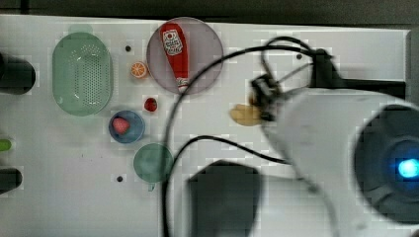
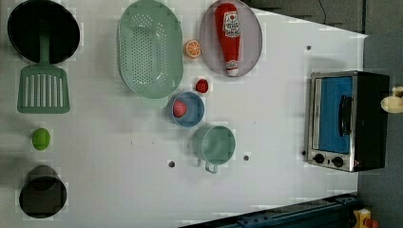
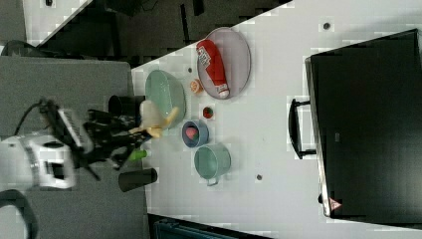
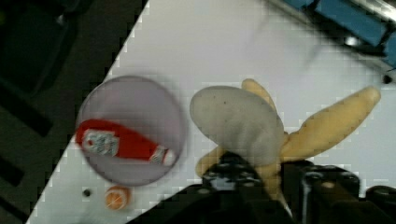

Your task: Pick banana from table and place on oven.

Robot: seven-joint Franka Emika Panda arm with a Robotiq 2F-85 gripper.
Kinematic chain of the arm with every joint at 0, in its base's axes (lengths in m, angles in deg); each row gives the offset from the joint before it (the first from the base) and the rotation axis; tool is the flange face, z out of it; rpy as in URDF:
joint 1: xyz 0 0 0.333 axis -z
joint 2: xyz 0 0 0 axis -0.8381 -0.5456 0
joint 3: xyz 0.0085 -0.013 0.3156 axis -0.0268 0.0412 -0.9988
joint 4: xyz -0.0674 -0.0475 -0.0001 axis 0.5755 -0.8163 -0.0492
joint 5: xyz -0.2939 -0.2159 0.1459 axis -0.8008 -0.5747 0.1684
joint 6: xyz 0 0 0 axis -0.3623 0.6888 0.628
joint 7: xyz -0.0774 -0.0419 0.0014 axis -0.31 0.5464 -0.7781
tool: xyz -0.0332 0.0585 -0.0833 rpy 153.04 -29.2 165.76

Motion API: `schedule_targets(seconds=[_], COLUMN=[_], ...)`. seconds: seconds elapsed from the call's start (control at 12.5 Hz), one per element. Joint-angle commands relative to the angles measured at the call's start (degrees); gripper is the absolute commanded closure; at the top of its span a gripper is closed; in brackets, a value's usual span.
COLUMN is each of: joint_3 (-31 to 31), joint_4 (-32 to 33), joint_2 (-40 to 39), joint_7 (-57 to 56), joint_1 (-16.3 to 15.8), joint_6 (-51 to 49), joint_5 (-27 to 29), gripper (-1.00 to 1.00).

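Observation:
My gripper (image 4: pixel 259 173) is shut on the banana (image 4: pixel 247 122), a pale yellow toy with a whitish tip and splayed peel flaps, and holds it high above the white table (image 2: pixel 266 109). In the top view the banana (image 1: pixel 245 114) sticks out beside the gripper (image 1: pixel 264 101). The right view shows the banana (image 3: pixel 154 118) at the end of the gripper (image 3: pixel 132 133), well off the tabletop. At the left view's right edge the banana (image 2: pixel 393 102) hangs just past the oven (image 2: pixel 347 121). The oven's black top (image 3: pixel 368 124) lies at the right view's right.
On the table stand a grey plate (image 2: pixel 252 28) with a ketchup bottle (image 2: pixel 227 33), an orange slice (image 2: pixel 192 48), a green colander (image 2: pixel 149 47), a blue bowl (image 2: pixel 192 116), a green cup (image 2: pixel 215 145), a strawberry (image 2: pixel 202 86), a spatula (image 2: pixel 43 88) and a black pan (image 2: pixel 43 28).

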State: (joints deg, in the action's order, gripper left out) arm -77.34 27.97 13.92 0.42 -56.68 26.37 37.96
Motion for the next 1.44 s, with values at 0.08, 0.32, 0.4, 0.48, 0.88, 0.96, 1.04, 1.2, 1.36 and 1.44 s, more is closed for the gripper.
schedule_targets(seconds=[0.08, 0.32, 0.4, 0.48, 0.88, 0.96, 1.04, 1.2, 1.36, 1.44], joint_3=[8.15, 15.27, 17.30, 19.03, 24.97, 25.53, 25.85, 25.63, 25.66, 25.31], joint_4=[1.52, 1.28, 0.99, 0.69, -2.82, -3.23, -3.30, -3.31, -3.24, -3.24], joint_2=[-4.70, -9.91, -11.97, -14.03, -22.29, -23.07, -23.45, -23.54, -23.63, -23.65], joint_7=[-11.47, -22.92, -27.03, -31.30, -46.15, -48.63, -50.10, -50.27, -50.26, -50.27], joint_1=[3.10, 3.53, 3.59, 3.64, 4.19, 4.29, 4.35, 4.29, 4.26, 4.19], joint_6=[-0.42, 5.98, 8.85, 11.35, 14.18, 14.26, 14.15, 13.99, 13.67, 13.63], joint_5=[-1.18, -1.44, -1.75, -1.77, -1.71, -1.70, -1.51, -1.46, -1.46, -1.46], gripper=[0.57, 0.57, 0.57, 0.57, 0.57, 0.57, 0.47, 0.04, -0.41, -0.64])
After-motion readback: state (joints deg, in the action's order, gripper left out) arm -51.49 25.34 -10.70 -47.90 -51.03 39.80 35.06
